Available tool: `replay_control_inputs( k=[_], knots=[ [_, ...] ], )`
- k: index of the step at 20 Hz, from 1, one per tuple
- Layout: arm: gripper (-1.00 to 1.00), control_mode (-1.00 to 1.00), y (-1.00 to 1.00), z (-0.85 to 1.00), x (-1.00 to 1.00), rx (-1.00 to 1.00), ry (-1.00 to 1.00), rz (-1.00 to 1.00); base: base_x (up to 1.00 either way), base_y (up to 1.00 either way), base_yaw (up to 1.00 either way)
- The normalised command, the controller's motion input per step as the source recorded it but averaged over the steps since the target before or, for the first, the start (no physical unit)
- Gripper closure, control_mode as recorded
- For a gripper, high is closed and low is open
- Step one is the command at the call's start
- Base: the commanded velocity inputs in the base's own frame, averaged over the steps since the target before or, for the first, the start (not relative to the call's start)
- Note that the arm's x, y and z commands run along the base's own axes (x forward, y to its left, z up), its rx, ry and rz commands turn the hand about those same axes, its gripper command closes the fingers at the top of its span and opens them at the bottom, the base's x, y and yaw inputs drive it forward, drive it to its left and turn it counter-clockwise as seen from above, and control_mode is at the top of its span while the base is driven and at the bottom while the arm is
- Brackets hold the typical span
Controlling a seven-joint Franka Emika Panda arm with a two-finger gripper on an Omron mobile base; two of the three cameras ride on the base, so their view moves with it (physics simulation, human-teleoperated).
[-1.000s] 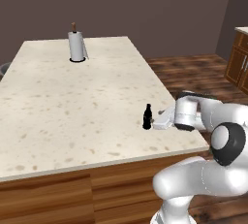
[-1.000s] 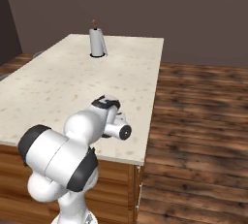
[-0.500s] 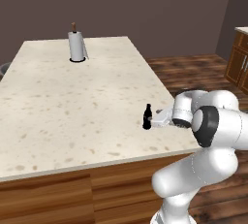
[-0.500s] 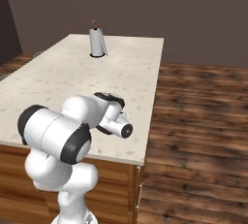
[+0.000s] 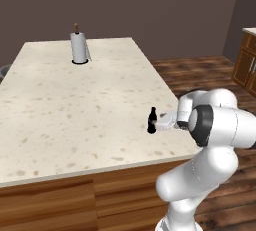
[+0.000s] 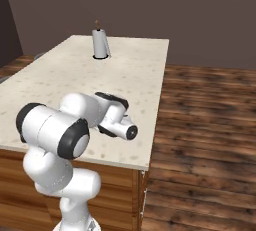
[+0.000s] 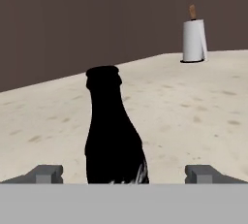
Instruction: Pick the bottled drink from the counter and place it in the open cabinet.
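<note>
The bottled drink [image 5: 152, 121] stands upright on the tabletop [image 5: 75, 105], close to its right edge and toward the near end. In the left base view the gripper [image 5: 159, 123] sits at 3 o'clock from the bottle, right beside it, with the arm reaching in over the tabletop's right edge. In the hand view the bottle [image 7: 114, 131] stands between the 2 fingertips [image 7: 46, 174], each set apart from its sides. The paper towel roll [image 5: 78, 47] stands upright at the far end of the tabletop, at about 11 o'clock from the bottle and well apart from it.
</note>
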Motion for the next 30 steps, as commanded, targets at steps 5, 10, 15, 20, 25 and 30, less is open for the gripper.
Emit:
replay_control_inputs(
  k=[5, 10, 15, 20, 25, 30],
  knots=[
    [-1.00, -1.00, 0.15, 0.00, 0.03, 0.00, 0.04, 0.00, 0.00, 0.00, 0.00],
    [-1.00, -1.00, 0.10, 0.00, 0.01, 0.00, 0.01, 0.00, 0.00, 0.00, 0.00],
    [-1.00, -1.00, 0.14, -0.01, 0.05, 0.00, 0.01, 0.00, 0.00, 0.00, 0.00],
    [1.00, -1.00, 0.20, -0.04, 0.10, 0.00, 0.01, 0.00, 0.00, 0.00, 0.00],
    [1.00, -1.00, 0.03, 0.00, 0.00, 0.00, 0.00, 0.00, 0.00, 0.00, 0.00],
    [1.00, -1.00, 0.00, 0.00, 0.00, 0.00, 0.00, 0.00, 0.00, 0.00, 0.00]
  ],
)
